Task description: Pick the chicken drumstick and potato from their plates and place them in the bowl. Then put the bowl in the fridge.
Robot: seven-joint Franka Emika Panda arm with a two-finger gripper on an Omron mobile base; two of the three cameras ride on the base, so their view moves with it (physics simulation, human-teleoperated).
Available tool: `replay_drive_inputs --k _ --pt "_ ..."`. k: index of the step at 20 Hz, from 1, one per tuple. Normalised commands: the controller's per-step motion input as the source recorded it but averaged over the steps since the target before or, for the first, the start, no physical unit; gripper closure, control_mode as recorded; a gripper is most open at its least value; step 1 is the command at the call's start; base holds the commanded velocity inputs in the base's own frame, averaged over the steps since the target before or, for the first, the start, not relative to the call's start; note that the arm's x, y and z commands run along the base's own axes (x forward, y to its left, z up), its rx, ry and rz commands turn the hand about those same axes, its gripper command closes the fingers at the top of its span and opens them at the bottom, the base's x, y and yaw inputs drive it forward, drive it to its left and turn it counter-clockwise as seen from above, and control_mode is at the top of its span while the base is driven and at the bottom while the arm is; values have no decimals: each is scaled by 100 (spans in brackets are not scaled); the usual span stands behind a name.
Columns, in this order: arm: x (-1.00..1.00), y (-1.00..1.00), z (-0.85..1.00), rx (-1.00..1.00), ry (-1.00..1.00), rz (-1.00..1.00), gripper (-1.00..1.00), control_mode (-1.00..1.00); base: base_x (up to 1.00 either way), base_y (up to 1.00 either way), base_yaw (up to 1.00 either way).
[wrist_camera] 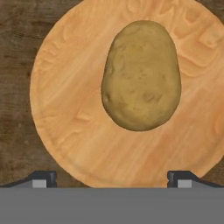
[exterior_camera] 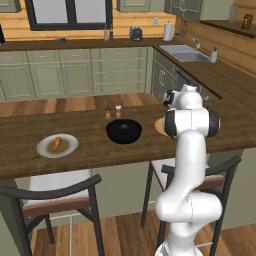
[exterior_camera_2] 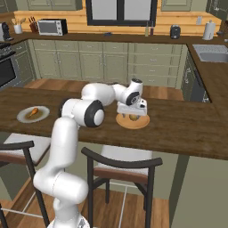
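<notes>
Table carries the black bowl mid-span, the grey plate with the drumstick well to its left, and the orange plate on the other side of the bowl. Potato lies on the orange plate. Gripper hangs just short of the potato, jaws spread wide, nothing held.

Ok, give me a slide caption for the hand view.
Open pincer hovering over the potato on its tan-orange plate.
</notes>
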Motion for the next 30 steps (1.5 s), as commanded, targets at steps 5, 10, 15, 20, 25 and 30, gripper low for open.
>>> replay_drive_inputs --k 5,10,15,20,25,30 --pt "10 0 -16 0 0 1 -100 -100 0 0 0" --pt "19 -2 -7 2 -6 0 -100 -100 0 0 0" --pt "18 -14 -8 3 -3 0 -100 -100 0 0 0" --pt "7 -11 -10 0 -2 0 -100 -100 0 0 0" --pt "23 0 -7 1 -9 0 -100 -100 0 0 0" --pt "22 0 -5 0 -3 0 -100 -100 0 0 0"
